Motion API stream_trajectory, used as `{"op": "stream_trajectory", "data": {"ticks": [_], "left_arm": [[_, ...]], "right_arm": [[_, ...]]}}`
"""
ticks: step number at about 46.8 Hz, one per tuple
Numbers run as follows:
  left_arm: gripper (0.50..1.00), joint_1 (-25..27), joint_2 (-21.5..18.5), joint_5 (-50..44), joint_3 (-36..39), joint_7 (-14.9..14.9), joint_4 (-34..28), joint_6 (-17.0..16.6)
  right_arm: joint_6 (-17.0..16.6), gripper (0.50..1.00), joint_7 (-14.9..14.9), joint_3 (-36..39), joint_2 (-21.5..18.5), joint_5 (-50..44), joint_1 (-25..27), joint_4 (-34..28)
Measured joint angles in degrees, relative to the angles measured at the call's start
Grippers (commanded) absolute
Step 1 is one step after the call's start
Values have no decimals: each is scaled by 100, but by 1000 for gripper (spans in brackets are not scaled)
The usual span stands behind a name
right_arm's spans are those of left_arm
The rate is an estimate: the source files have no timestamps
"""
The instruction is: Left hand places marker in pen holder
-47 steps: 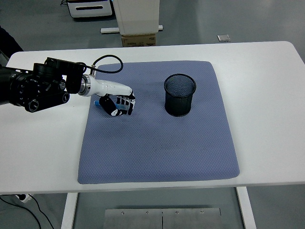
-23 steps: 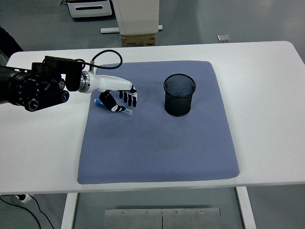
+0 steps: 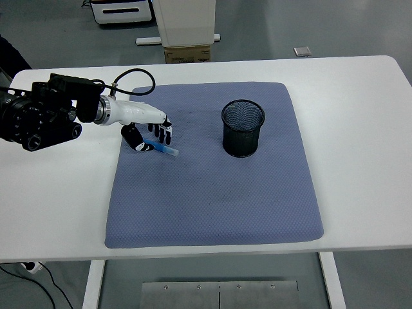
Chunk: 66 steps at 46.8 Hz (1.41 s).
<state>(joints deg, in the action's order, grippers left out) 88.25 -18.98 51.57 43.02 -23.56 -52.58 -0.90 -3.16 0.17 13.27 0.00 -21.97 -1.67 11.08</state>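
Observation:
The blue marker (image 3: 162, 149) lies on the blue-grey mat (image 3: 212, 193) at its upper left, its tip pointing right and slightly toward me. My left hand (image 3: 147, 135) hovers over the marker's left end, thumb (image 3: 132, 137) on the left and fingers (image 3: 161, 132) hanging down on the right, loosely spread and not closed on it. The black mesh pen holder (image 3: 243, 127) stands upright on the mat, about a hand's length to the right of the marker. The right arm does not show.
The mat covers the middle of the white table (image 3: 360, 129). A black cable (image 3: 132, 80) loops above the left forearm. Beyond the table's far edge are a cardboard box (image 3: 187, 53) and a white cabinet base (image 3: 185, 22).
My left hand uncurled from the marker and drew back to the left and slightly up. The marker stayed almost in place on the mat, with more of its length now showing.

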Motion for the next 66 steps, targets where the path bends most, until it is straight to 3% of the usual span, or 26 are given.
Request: {"op": "stream_trajectory", "data": {"ticks": [18, 35, 54, 61, 66], "left_arm": [[610, -78, 49, 3, 124, 68, -1, -368], [607, -159, 92, 3, 243, 80, 2, -439], [572, -221, 113, 125, 243, 89, 2, -596], [522, -221, 123, 125, 243, 89, -4, -596], [522, -221, 123, 125, 244, 93, -5, -594]], "right_arm": [[0, 1000, 0, 0, 0, 0, 0, 0], [0, 1000, 0, 1, 0, 0, 0, 0], [0, 1000, 0, 0, 0, 0, 0, 0], [0, 1000, 0, 0, 0, 0, 0, 0], [0, 1000, 0, 0, 0, 0, 0, 0]]}}
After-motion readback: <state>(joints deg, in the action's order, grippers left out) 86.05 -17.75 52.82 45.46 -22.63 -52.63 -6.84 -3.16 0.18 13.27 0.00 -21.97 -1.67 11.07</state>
